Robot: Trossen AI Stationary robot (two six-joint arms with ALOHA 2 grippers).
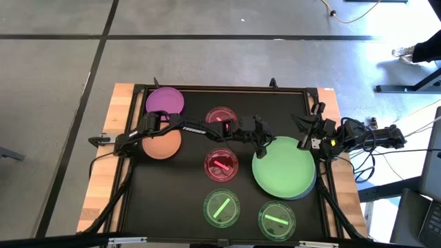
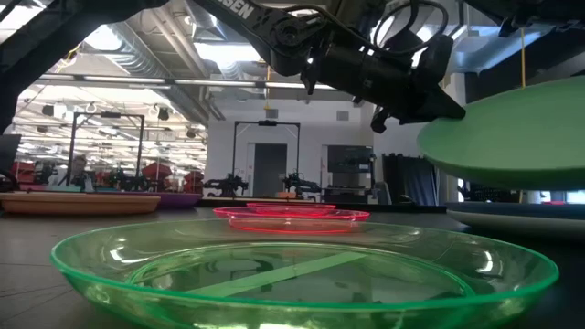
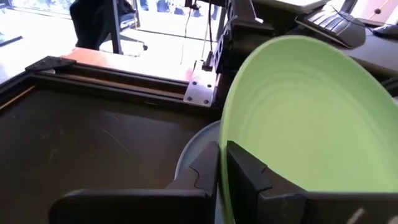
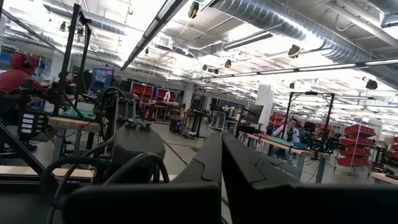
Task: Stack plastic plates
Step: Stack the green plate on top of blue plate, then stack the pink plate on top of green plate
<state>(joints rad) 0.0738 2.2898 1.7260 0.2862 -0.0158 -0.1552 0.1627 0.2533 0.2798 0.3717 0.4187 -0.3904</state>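
A large green plate (image 1: 284,169) (image 2: 512,137) hangs over a pale plate (image 1: 305,193) (image 3: 194,152) (image 2: 512,219) near the table's right edge. My left gripper (image 1: 264,145) (image 3: 222,168) (image 2: 411,108) is shut on the green plate's left rim. A purple plate (image 1: 165,100) and an orange plate (image 1: 162,143) lie flat on the left. Two small pink plates (image 1: 220,117) (image 1: 221,165) and two small green plates (image 1: 221,208) (image 1: 277,219) lie in the middle and near side. My right gripper (image 1: 308,134) (image 4: 221,165) waits shut at the right edge. My left gripper pinches the green plate's rim (image 3: 225,134) between its two fingers, one finger (image 3: 249,171) over the plate's upper face and one (image 3: 202,168) under it. The fingers come roughly level from the table's left. The plate is lifted clear, held just above the pale plate.
A black mat covers the table inside a dark frame (image 1: 227,88), with wooden borders (image 1: 103,172) on the left and right. The left arm (image 1: 193,127) reaches across the far pink plate. Cables and the right arm's base (image 1: 365,138) crowd the right edge. Bare mat lies at the far right corner (image 1: 289,103).
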